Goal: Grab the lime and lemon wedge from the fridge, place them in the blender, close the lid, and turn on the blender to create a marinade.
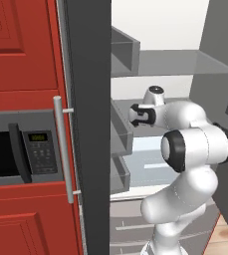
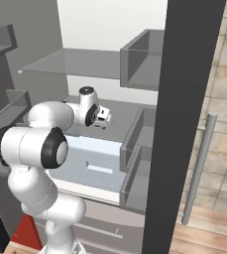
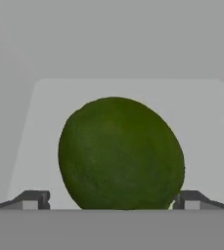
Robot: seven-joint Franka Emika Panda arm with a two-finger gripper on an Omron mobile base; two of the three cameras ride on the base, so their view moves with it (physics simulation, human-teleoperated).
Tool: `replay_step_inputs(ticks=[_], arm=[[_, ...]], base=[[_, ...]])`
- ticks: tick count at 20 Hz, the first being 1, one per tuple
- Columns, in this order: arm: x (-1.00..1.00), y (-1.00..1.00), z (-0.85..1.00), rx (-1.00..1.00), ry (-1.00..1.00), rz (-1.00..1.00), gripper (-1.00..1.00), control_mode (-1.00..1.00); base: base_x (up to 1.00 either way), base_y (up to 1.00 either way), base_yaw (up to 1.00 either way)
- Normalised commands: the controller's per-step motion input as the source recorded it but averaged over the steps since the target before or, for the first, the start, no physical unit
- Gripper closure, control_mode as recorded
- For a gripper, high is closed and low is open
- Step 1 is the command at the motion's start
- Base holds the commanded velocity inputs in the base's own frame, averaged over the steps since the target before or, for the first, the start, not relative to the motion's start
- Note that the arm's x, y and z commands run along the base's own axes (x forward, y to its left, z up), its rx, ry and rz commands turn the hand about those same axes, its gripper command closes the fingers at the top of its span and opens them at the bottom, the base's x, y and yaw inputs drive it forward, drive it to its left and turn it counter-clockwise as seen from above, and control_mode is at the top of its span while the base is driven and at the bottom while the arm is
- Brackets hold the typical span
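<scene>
Kitchen: open fridge (image 1: 88, 124), microwave (image 1: 16, 149), red cabinets (image 1: 21, 45)

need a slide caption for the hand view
Open gripper straddling the lime on a grey fridge shelf, one fingertip on each side.

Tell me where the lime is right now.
In the hand view the lime sits dead centre on a pale grey fridge shelf, between the two fingertips of the open gripper.
</scene>
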Motion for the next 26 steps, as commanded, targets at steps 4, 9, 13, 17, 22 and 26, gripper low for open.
replay_step_inputs(ticks=[4, 9, 13, 17, 22, 26], arm=[[0.19, 0.00, -0.11, -0.01, 0.00, 0.00, -1.00, -1.00], [0.16, 0.00, -0.10, -0.01, 0.00, 0.00, -1.00, -1.00], [0.03, 0.00, -0.20, 0.00, 0.00, 0.00, -1.00, -1.00], [0.00, 0.00, -0.34, -0.01, 0.00, 0.00, 1.00, -1.00], [0.01, 0.02, -0.46, -0.02, 0.00, 0.00, 1.00, -1.00], [0.01, 0.00, -0.18, 0.00, -0.07, 0.00, 1.00, -1.00]], base=[[0.00, 0.00, 0.00], [0.00, 0.00, 0.00], [0.00, 0.00, 0.00], [0.00, 0.00, 0.00], [0.00, 0.00, 0.00], [0.00, 0.00, 0.00]])
